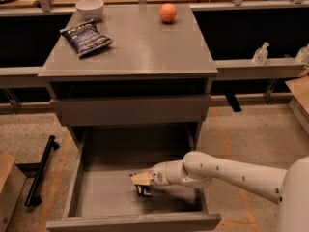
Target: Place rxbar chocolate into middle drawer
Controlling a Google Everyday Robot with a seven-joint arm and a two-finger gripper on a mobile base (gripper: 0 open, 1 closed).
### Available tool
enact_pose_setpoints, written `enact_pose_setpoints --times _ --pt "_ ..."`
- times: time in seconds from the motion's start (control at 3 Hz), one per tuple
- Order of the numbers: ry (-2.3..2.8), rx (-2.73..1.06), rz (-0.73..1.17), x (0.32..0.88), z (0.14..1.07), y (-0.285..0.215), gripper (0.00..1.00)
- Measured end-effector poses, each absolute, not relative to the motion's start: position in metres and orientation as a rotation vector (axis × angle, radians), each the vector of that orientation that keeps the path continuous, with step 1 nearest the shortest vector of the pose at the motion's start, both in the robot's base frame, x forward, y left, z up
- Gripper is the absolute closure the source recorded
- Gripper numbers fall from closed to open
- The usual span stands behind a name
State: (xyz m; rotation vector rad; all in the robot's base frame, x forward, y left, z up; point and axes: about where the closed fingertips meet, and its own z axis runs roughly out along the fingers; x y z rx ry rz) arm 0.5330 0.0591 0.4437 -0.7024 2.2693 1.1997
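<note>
The middle drawer [130, 222] is pulled out at the bottom of the grey cabinet, showing its flat grey floor and low side walls. My gripper [143, 188] reaches into it from the right, down near the floor at the middle front. It is opening around the rxbar chocolate [144, 193], a small dark bar that pokes out under the pale fingertips. The bar is just above or touching the drawer floor; I cannot tell which.
A closed grey drawer front [130, 110] sits above the open one. On the cabinet top are a dark-blue chip bag [86, 36], a white bowl [90, 7] and an orange [168, 12]. A black bar [41, 170] lies on the floor at the left.
</note>
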Motion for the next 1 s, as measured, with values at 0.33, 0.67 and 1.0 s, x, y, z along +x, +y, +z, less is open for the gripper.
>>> enact_pose_setpoints --times 0.33,0.67,1.0 --pt "2.272 -0.615 1.230 0.5403 0.4224 0.0515 0.15" --pt "2.273 -0.615 1.236 0.5395 0.4208 0.0536 0.00" --pt "2.273 -0.615 1.236 0.5395 0.4208 0.0536 0.00"
